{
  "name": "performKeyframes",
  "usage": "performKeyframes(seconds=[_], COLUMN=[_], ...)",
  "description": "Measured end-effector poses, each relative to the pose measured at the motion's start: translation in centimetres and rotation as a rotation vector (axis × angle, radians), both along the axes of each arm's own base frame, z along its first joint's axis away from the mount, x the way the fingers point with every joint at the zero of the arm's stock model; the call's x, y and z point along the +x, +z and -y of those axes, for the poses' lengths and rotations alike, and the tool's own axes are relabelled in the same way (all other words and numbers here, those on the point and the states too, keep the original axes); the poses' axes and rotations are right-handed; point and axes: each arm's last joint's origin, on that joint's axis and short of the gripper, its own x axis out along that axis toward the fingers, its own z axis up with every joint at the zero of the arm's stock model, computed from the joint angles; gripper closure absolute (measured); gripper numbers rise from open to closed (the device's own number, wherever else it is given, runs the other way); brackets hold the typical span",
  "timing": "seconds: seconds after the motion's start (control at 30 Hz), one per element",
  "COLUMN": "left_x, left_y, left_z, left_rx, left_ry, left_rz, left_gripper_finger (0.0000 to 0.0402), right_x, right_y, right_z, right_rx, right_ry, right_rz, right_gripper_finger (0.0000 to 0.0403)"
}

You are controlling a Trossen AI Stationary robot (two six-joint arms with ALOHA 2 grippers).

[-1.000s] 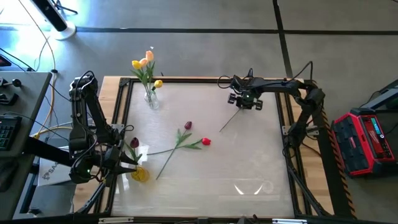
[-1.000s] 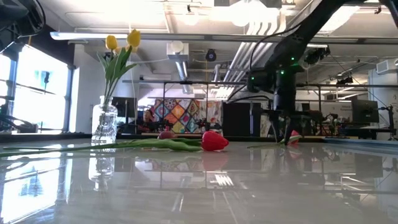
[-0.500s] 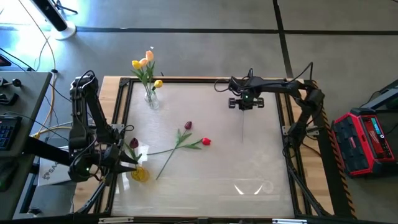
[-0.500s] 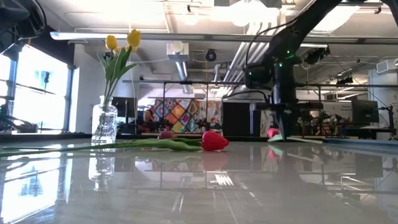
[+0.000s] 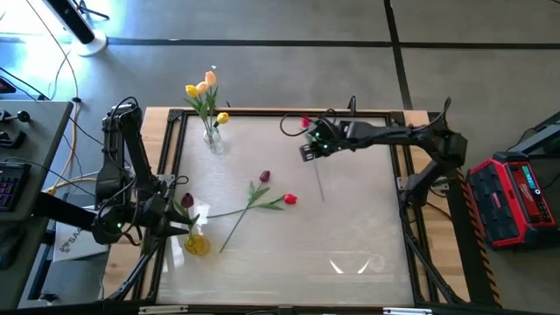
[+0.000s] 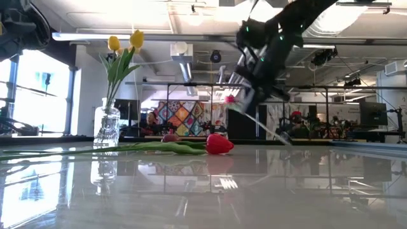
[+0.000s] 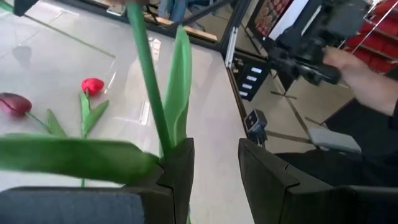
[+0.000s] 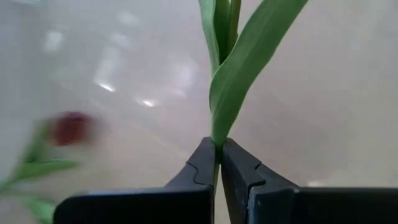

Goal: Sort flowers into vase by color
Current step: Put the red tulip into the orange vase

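Observation:
A glass vase at the table's far left holds yellow and peach flowers. A red tulip and a maroon tulip lie with crossed stems mid-table. My right gripper hangs over the far middle, shut on a red-headed flower. At the left edge, my left gripper shows a bare gap between its fingers. A green stem with a leaf rises beside one finger. A maroon head shows there from above. My right gripper pinches the flower's stem between its two fingers, where a leaf springs from it, not far below the head. The fingers slant downward. The flower is tilted, head up; its long stem slants down toward the table's near side. My left gripper: the stem runs behind one finger; whether it touches, I cannot tell.
A yellow object sits at the near left by my left arm. A red case stands off the table's right side. In the left wrist view a person's hand and sleeve show beyond the table.
My right gripper has risen from the table's far right and gone left toward the vase, rolling as it went. Its flower, which lay on the table, is now lifted and tilted. The stem has swung from pointing near-left to pointing near.

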Motion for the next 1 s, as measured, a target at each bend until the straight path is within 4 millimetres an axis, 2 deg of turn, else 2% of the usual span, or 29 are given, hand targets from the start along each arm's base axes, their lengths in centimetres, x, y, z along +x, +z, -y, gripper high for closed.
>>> performKeyframes(seconds=[0.13,0.27,0.63,0.83,1.0], left_x=[0.0,0.1,0.4,0.5,1.0], left_y=[0.4,1.1,4.8,5.6,5.9], left_z=[-0.4,-0.1,1.3,1.1,1.1], left_rx=[0.034,0.061,0.276,0.364,0.353], left_ry=[0.000,0.003,0.037,0.091,0.089], left_rz=[0.038,0.097,0.326,0.353,0.365], left_gripper_finger=[0.0286,0.0286,0.0286,0.0283,0.0257], right_x=[2.1,3.4,5.6,6.3,6.6], right_y=[1.1,1.8,3.8,5.0,5.8], right_z=[-2.1,-3.9,-9.1,-11.8,-14.0], right_rx=[-0.093,-0.157,-0.403,-0.468,-0.527], right_ry=[0.122,0.191,0.311,0.386,0.407], right_rz=[0.152,0.238,0.414,0.547,0.640], right_gripper_finger=[0.0402,0.0402,0.0403,0.0403,0.0403])
